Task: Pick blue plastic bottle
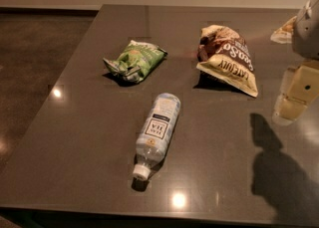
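Note:
The blue plastic bottle lies on its side near the middle front of the dark table. Its white cap points toward the front edge and its white label with dark boxed lettering faces up. My gripper hangs above the table at the right edge of the view, well to the right of the bottle and not touching it. Its cream-coloured finger parts point down and it holds nothing that I can see. Its shadow falls on the table in front of it.
A crumpled green snack bag lies behind the bottle to the left. A brown and cream chip bag lies behind it to the right. The table's left edge drops to a dark floor.

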Controlling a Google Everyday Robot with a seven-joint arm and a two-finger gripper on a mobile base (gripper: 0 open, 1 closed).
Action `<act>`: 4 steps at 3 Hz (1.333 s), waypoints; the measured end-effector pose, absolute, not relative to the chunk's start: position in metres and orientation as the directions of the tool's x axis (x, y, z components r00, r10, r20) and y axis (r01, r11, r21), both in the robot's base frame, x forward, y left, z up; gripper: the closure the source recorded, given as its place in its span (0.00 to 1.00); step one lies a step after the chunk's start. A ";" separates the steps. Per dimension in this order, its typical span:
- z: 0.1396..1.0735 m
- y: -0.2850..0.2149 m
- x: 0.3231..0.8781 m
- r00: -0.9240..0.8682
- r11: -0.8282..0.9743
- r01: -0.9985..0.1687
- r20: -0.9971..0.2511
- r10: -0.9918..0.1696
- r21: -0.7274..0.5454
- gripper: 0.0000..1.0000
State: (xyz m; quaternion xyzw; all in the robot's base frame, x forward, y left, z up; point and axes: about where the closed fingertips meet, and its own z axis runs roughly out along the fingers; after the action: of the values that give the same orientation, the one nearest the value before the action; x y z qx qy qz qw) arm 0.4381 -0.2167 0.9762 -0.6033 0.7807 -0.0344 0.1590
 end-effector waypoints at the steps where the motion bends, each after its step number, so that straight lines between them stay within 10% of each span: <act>1: 0.976 -0.217 0.438 -0.221 0.270 -0.931 -0.207 -0.953 -0.246 0.00; 4: 0.954 -0.116 0.444 0.130 -0.077 -0.964 -0.200 -0.971 -0.254 0.00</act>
State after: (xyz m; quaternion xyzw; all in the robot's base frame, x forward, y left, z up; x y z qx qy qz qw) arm 0.4443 -0.1165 0.9537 -0.7336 0.6595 -0.0109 0.1634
